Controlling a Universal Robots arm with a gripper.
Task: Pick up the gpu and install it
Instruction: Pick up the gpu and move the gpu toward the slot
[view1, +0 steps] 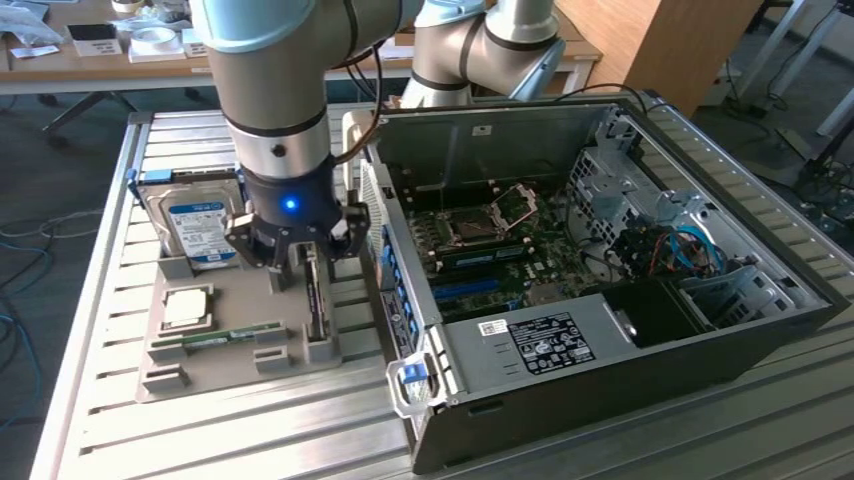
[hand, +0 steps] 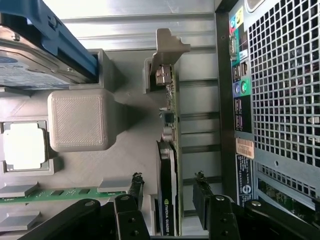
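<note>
The gpu (view1: 315, 305) stands on its edge in a slot of the grey holder tray (view1: 200, 375), beside the open computer case (view1: 601, 260). It is a thin dark card (hand: 168, 150) with a pale metal bracket (hand: 167, 47) at one end. My gripper (view1: 307, 262) hangs straight above it, open. In the wrist view the gripper (hand: 167, 189) straddles the card. One of the two black fingertips (hand: 135, 186) stands on each side, with a small gap to the board on both sides. Nothing is held.
On the same tray stand a silver hard drive (view1: 198, 225) with a blue-white label, a square processor (view1: 184, 305) and a green memory stick (view1: 220, 338). The case's perforated rear panel (hand: 280, 100) is close beside the card. The motherboard (view1: 494, 260) lies exposed inside the case.
</note>
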